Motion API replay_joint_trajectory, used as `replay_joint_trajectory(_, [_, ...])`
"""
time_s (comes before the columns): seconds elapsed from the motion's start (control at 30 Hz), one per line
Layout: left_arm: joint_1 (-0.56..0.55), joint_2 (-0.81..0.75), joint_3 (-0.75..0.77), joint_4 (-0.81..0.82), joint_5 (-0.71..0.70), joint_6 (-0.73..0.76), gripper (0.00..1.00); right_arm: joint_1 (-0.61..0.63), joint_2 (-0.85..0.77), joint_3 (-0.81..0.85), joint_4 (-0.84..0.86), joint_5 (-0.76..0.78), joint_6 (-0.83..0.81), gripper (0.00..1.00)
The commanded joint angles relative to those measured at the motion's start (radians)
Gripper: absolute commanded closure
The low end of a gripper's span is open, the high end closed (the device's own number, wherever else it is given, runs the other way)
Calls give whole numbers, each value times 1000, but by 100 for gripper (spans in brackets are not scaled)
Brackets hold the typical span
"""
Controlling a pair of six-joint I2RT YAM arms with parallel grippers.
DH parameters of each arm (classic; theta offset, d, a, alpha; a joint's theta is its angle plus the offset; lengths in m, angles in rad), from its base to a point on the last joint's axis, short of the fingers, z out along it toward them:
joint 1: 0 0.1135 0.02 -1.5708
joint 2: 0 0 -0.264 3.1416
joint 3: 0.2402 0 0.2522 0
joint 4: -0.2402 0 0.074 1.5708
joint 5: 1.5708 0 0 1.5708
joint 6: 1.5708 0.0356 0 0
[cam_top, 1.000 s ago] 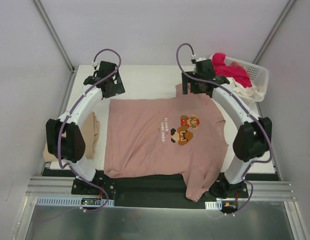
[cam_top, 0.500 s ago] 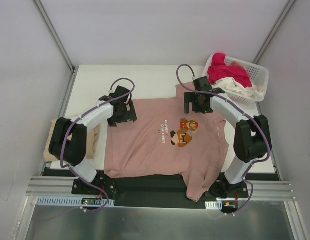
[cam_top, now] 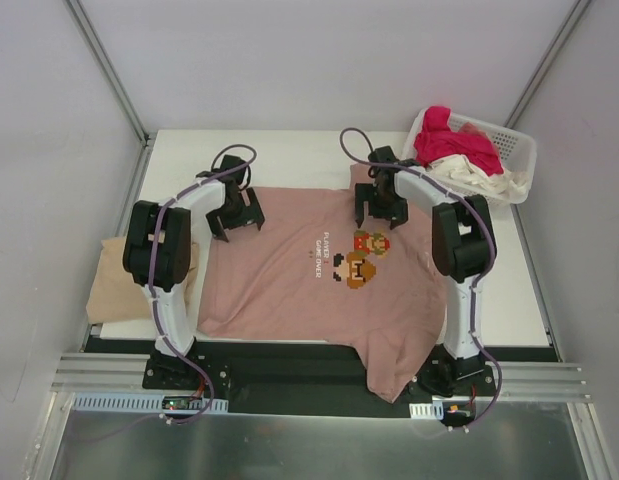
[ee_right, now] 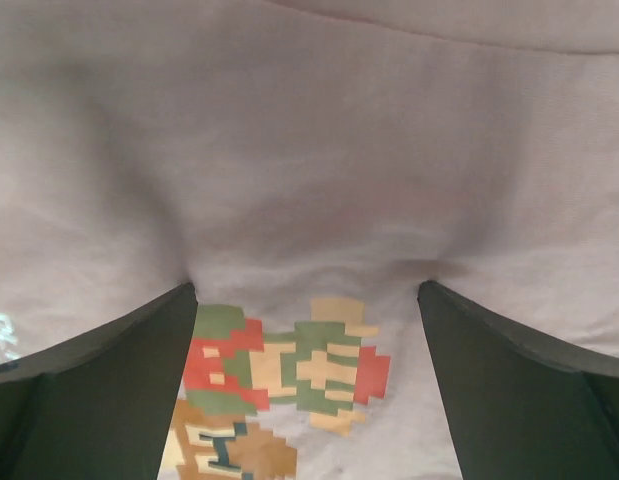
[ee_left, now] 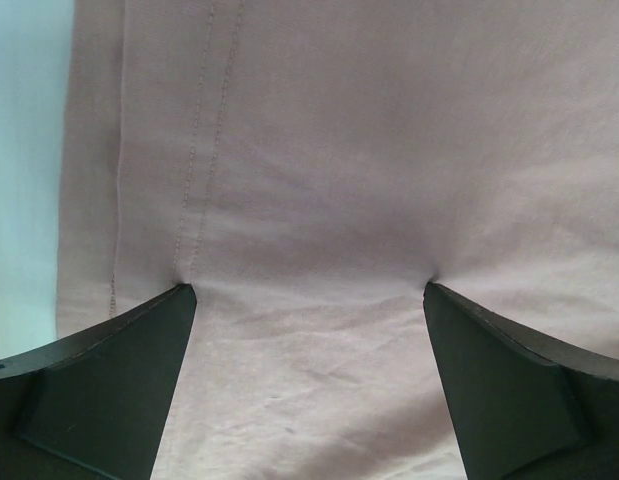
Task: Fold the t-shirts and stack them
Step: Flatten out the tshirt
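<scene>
The dusty pink t-shirt [cam_top: 299, 280] lies spread face up on the white table, its pixel-game print [cam_top: 356, 257] right of centre. My left gripper [cam_top: 236, 213] is open, its fingertips [ee_left: 179, 295] pressed on the shirt's far left part beside a stitched hem [ee_left: 194, 150]. My right gripper [cam_top: 378, 212] is open, its fingertips [ee_right: 184, 292] on the cloth with the print [ee_right: 289, 370] between the fingers. The plain tan t-shirt [cam_top: 119, 285] lies at the left table edge. Magenta-red [cam_top: 454, 140] and cream [cam_top: 479, 178] shirts sit in the basket.
The white latticed basket [cam_top: 519, 150] stands at the back right corner. One sleeve of the pink shirt [cam_top: 394, 365] hangs over the table's front edge onto the black rail. White walls enclose the table on the back and both sides.
Both grippers came down from the back of the table onto the far part of the pink shirt. The shirt has shifted slightly to the left.
</scene>
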Motion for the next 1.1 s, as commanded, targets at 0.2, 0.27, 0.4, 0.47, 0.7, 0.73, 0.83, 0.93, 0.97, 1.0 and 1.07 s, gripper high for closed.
replay_joint_trajectory(0.2, [113, 229, 291, -11, 128, 75, 1, -48, 381, 622, -142, -188, -16, 3])
replay_joint_trajectory(0.27, [129, 284, 381, -19, 163, 88, 1, -62, 415, 679, -125, -214, -10, 3])
replay_joint_trajectory(0.4, [132, 349, 521, -54, 171, 109, 1, -79, 421, 702, -50, -238, -17, 3])
replay_joint_trajectory(0.47, [132, 353, 587, -67, 188, 115, 1, -80, 407, 721, -36, -242, -28, 3])
replay_joint_trajectory(0.7, [97, 147, 536, -76, 203, 112, 1, -61, 147, 614, -42, -228, -121, 3])
replay_joint_trajectory(0.73, [86, 60, 464, -77, 186, 111, 1, -48, 102, 572, -42, -203, -137, 3])
replay_joint_trajectory(0.83, [35, -144, 265, -76, 99, 89, 1, -8, -91, 367, -30, -145, -140, 3])
replay_joint_trajectory(0.93, [-6, -356, 10, -77, 15, 22, 1, 39, -313, 67, 32, -91, -105, 3])
replay_joint_trajectory(0.97, [-9, -410, -56, -77, 10, -21, 1, 50, -423, -25, 49, -81, -73, 3])
replay_joint_trajectory(1.0, [-9, -512, -122, -76, 7, -44, 1, 61, -477, -175, 63, -70, -51, 3])
replay_joint_trajectory(1.07, [-9, -617, -308, -77, -21, -105, 1, 99, -629, -325, 97, -27, 4, 3])
